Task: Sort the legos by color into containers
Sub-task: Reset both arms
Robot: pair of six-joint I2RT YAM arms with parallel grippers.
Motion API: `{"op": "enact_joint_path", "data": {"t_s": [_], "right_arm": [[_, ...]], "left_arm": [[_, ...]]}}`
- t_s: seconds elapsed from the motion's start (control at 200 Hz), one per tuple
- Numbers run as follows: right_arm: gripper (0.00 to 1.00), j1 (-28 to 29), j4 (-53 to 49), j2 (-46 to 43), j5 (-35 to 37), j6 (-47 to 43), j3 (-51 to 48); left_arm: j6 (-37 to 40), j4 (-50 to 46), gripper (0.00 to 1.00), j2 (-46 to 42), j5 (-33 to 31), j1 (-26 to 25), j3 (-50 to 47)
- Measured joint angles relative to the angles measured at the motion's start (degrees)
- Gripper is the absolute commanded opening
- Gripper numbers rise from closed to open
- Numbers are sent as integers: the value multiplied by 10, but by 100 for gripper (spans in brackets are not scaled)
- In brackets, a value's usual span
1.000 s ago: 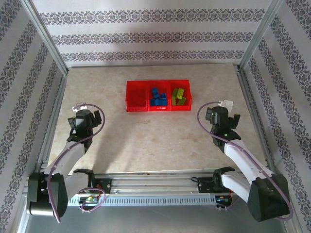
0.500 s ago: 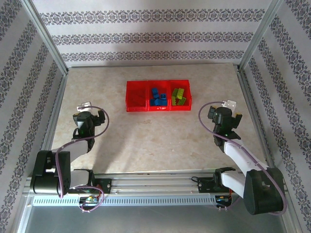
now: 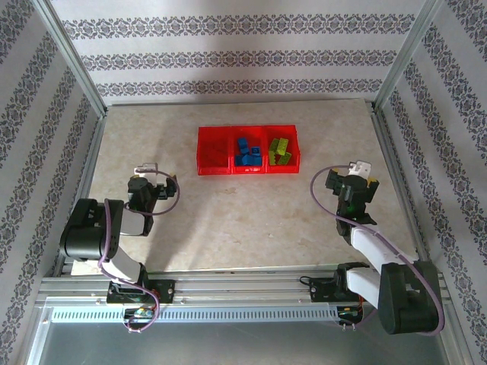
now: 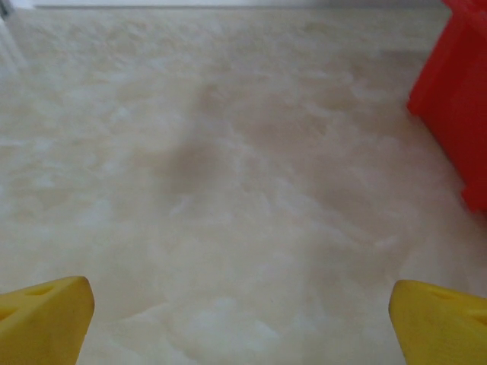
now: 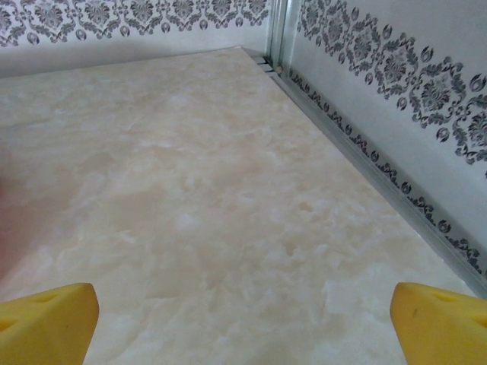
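The containers [image 3: 246, 150] are three joined red bins at the back middle of the table. Blue legos [image 3: 245, 153] lie in the middle bin and yellow-green legos [image 3: 280, 150] in the right bin. I cannot tell what the left bin [image 3: 214, 150] holds. My left gripper [image 3: 152, 188] hovers low over the left of the table, open, nothing between its yellow fingertips [image 4: 46, 315]. A corner of the red containers [image 4: 460, 99] shows in the left wrist view. My right gripper [image 3: 351, 183] is at the right, open and empty, yellow fingertips [image 5: 441, 323] wide apart over bare table.
The marble-patterned table [image 3: 228, 213] is boxed in by patterned walls [image 3: 243, 57] on three sides. A metal rail [image 5: 365, 160] runs along the table's right edge beside my right gripper. Both arm bases sit on the rail at the near edge [image 3: 243, 285].
My left gripper has moved lower and slightly toward the middle; my right gripper has barely moved. Both grippers stay open. The legos and containers have not moved.
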Motion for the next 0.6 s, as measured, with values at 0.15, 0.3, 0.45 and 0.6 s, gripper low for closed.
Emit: {"op": "enact_joint_path", "data": {"t_s": [0.15, 0.3, 0.45, 0.6], "right_arm": [[98, -7, 34, 0, -14, 0, -22], [98, -15, 79, 8, -33, 0, -40], [98, -19, 146, 64, -57, 0, -43], [98, -23, 202, 111, -87, 0, -44]], "left_arm": [[16, -2, 100, 1, 52, 0, 22], [21, -3, 100, 1, 78, 0, 27], [20, -9, 100, 1, 59, 1, 33], [20, -12, 100, 1, 45, 4, 35]]}}
